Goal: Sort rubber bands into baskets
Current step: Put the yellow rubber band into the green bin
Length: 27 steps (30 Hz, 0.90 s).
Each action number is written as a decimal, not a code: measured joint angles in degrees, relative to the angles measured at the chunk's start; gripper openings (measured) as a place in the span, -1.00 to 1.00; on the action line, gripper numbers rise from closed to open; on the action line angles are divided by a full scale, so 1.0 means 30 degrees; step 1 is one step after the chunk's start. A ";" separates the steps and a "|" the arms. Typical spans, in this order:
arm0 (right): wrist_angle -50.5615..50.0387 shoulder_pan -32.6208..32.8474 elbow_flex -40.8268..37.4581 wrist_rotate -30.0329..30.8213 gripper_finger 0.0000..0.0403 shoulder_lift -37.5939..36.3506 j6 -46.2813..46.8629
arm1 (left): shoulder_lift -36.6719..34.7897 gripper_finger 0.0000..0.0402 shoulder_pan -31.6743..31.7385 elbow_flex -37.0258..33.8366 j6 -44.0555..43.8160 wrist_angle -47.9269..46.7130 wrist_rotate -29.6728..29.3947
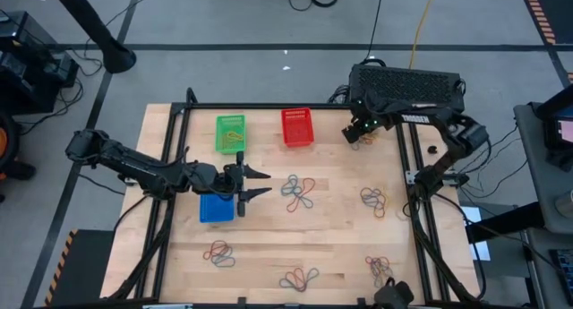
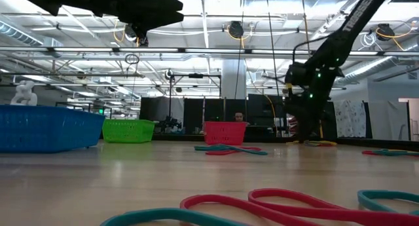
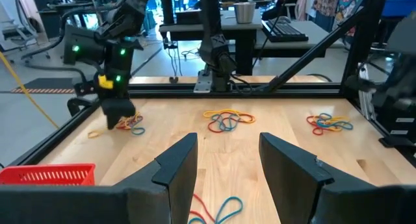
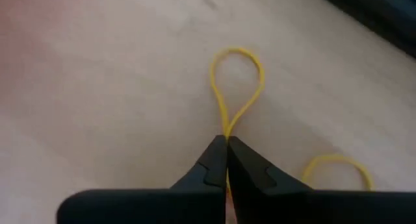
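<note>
Right end effector (image 4: 227, 141) pinching yellow rubber band (image 4: 237, 81), apparently on tbl.

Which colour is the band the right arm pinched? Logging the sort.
Yellow thin rubber band, clearest in the right wrist view.

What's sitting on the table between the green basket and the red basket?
Nothing: in the high view, only bare wood separates the green basket from the red basket.
</note>
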 joint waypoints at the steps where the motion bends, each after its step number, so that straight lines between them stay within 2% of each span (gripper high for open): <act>1: 0.0186 -0.0007 0.0027 0.0003 -1.00 -0.0534 -0.0027 | 0.0000 -0.14 0.0000 0.0000 0.0000 -0.0065 0.0000; 6: -0.0435 0.0275 0.0080 -0.0101 -1.00 -0.3184 -0.0171 | 0.0000 -0.14 0.0365 0.0000 -0.0029 -0.0242 -0.0011; 9: -0.0460 0.0759 0.0080 -0.1084 -1.00 -0.4842 -0.0160 | 0.0000 -0.14 0.1187 0.0000 -0.0016 -0.0251 0.0129; 13: -0.0405 0.1899 0.0081 -0.2527 -1.00 -0.6907 0.0183 | 0.0086 -0.14 0.3225 0.0000 -0.0665 -0.0562 0.1906; 17: -0.0438 0.3657 0.0087 -0.2577 -1.00 -0.8780 0.0642 | 0.0609 -0.14 0.5122 -0.0007 -0.1707 -0.0328 0.3677; 23: -0.0229 0.7175 0.0087 -0.2585 -1.00 -1.0297 0.1211 | 0.2379 -0.14 0.6521 0.0014 -0.3506 0.2597 0.6409; 27: 0.0233 0.9587 0.0109 -0.2483 -1.00 -1.0393 0.1513 | 0.4114 -0.14 0.6608 0.0093 -0.5113 0.5566 0.6938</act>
